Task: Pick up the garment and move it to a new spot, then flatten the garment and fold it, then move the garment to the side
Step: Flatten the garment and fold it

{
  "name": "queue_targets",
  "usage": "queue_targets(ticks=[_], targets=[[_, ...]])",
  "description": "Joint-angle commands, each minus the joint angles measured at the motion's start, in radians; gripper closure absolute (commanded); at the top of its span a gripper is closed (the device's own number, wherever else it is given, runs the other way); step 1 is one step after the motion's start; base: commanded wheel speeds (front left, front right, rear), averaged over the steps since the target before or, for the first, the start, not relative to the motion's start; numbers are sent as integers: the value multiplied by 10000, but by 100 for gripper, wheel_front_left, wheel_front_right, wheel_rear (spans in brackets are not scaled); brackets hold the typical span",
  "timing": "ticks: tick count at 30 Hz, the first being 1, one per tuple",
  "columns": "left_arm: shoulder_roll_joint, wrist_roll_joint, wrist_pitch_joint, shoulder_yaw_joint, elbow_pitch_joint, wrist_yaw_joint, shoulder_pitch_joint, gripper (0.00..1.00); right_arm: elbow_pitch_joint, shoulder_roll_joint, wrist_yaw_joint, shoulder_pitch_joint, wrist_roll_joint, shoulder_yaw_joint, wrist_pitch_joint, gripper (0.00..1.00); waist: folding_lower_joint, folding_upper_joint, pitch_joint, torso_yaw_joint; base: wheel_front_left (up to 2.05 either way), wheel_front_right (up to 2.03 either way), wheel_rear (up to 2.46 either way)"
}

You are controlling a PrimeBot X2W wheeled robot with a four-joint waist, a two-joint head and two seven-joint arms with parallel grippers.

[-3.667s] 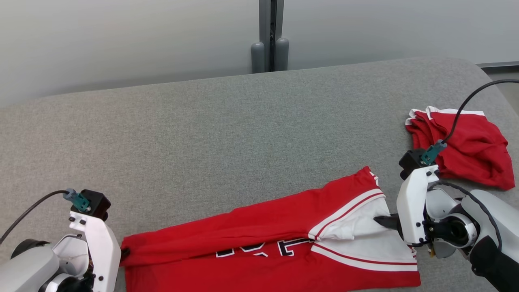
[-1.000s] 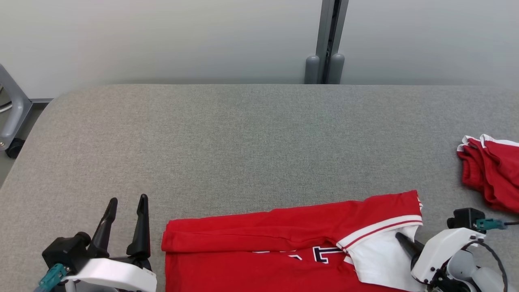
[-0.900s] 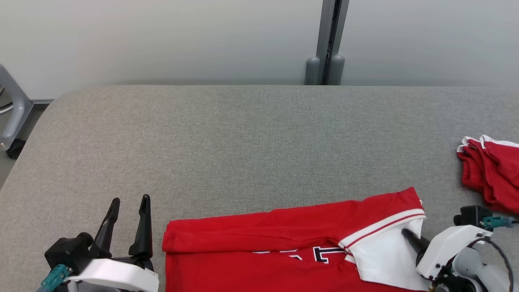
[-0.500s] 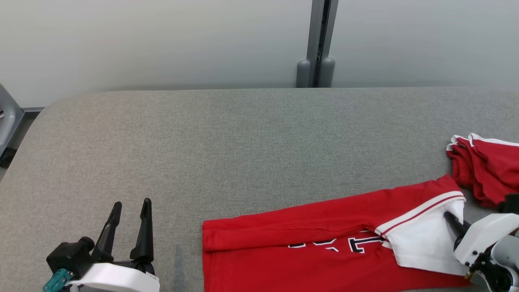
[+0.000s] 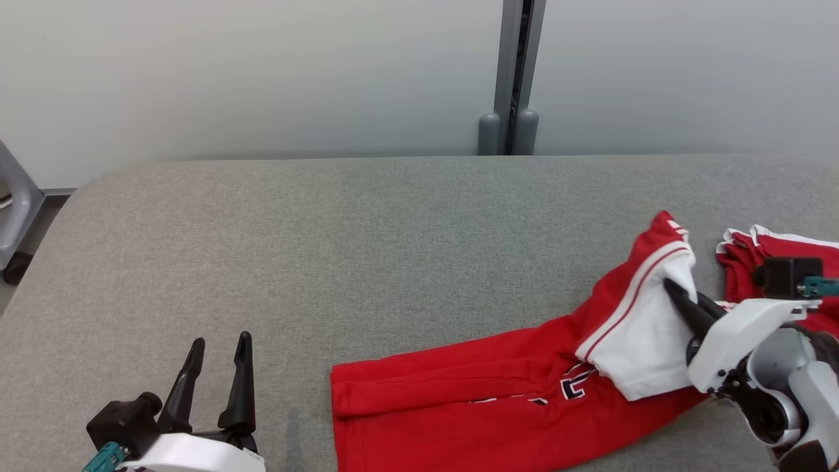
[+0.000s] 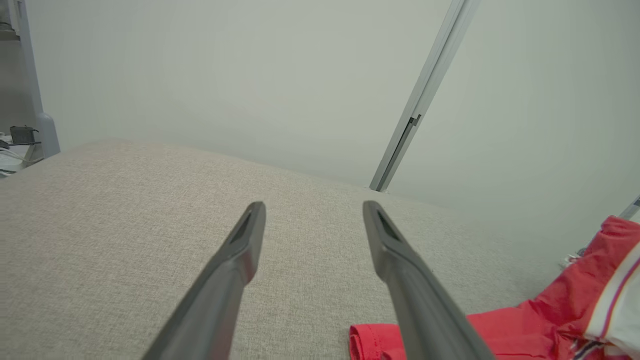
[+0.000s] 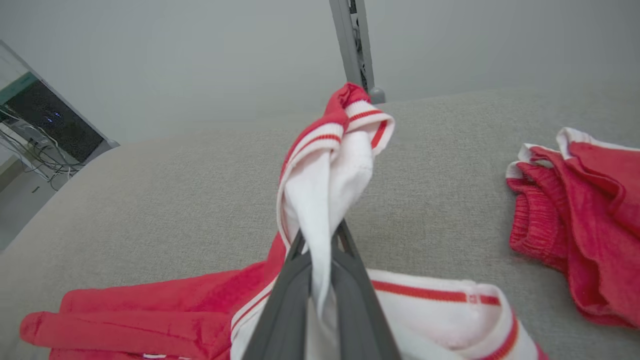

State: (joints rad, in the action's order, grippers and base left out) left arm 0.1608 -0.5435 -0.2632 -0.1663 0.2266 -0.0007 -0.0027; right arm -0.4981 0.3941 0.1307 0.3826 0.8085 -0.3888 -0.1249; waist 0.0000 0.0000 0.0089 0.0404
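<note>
Two end effectors are in your head view. Your right end effector (image 5: 672, 288) is clamped on the white-lined end of the red garment (image 5: 459, 393). That end is lifted off the grey bench (image 5: 328, 249), while the rest of the garment lies along the near edge, right of centre, with dark lettering partly showing. In your right wrist view the two dark fingers (image 7: 285, 295) are pressed together on a bunched fold of white fabric with red stripes, which stands up above the fingertips.

Your left end effector (image 5: 221, 339) sits at the lower left with its fingers spread apart and nothing between them. It is over bare bench, near the garment's folded left edge but not touching it. Your left wrist view shows that red edge (image 6: 525, 320) low on the right, beside one finger.

A second red garment (image 5: 737, 259), crumpled, lies at the far right of the bench, near the lifted end with a strip of bench between them.
</note>
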Motion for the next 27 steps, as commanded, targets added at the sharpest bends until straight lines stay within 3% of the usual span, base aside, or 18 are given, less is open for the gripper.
queue_targets(ticks=[1,8,13,19,27], targets=[[17,84,-12,79,38,-82,132,0,213,-34,2,-98,-113,57,-73,100,0,0,-51,54,0,0,0],[-148,175,-12,193,308,-262,73,0,2153,-996,2,-612,-1004,72,-1175,100,0,0,-131,445,0,0,0],[-298,269,-12,125,459,-318,-100,0,2750,-1888,2,-877,-1237,-271,-1835,100,0,0,-79,981,0,0,0],[-363,310,-12,59,694,-434,-271,0,2235,-2733,4,-665,-1268,-681,-2023,100,0,0,37,1747,0,0,0],[-412,349,-12,37,985,-601,-530,0,508,-3324,4,28,-739,-1841,-1711,100,0,0,271,2507,0,0,0]])
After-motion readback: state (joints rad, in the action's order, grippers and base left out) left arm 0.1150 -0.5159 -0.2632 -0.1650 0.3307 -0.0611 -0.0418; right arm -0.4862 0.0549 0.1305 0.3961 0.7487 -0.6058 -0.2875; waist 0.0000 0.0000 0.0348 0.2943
